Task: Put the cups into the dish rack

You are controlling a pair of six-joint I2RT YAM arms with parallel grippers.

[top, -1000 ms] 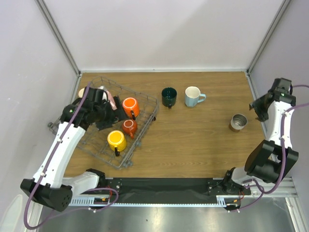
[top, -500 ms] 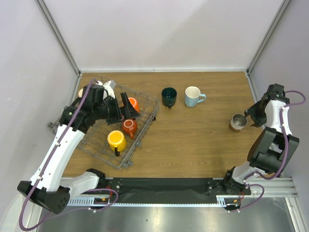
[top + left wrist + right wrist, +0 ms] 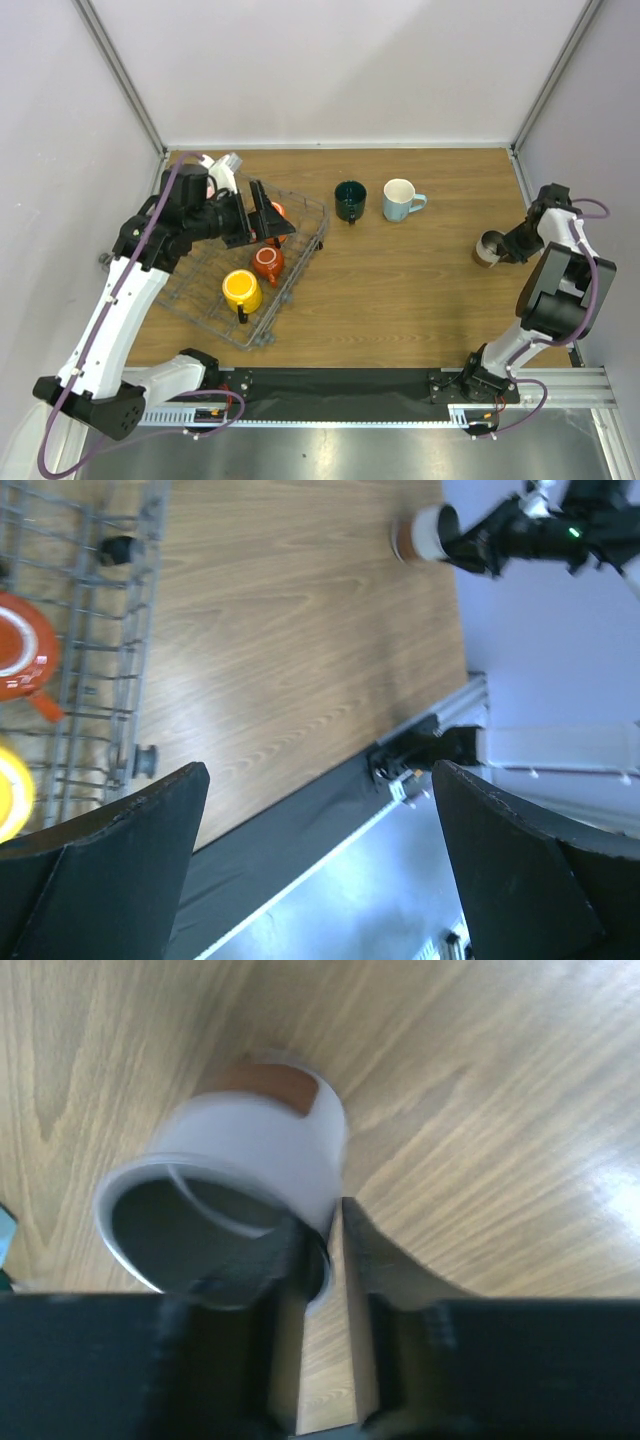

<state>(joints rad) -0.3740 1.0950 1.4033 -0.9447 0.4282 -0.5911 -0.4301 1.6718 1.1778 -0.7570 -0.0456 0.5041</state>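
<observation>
Right fingers (image 3: 372,1260) seemingly pinch tilted grey cup (image 3: 255,1150) at its rim; left fingers (image 3: 110,870) splayed.

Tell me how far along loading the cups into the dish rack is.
Done: the yellow mug, small red mug and orange mug sit in the dish rack. In hand: the right gripper pinches the rim of the grey cup. Remaining: the dark green mug and light blue mug stand on the table.

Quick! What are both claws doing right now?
Left claw: open, holding nothing.
Right claw: closed on the grey cup's rim.
</observation>
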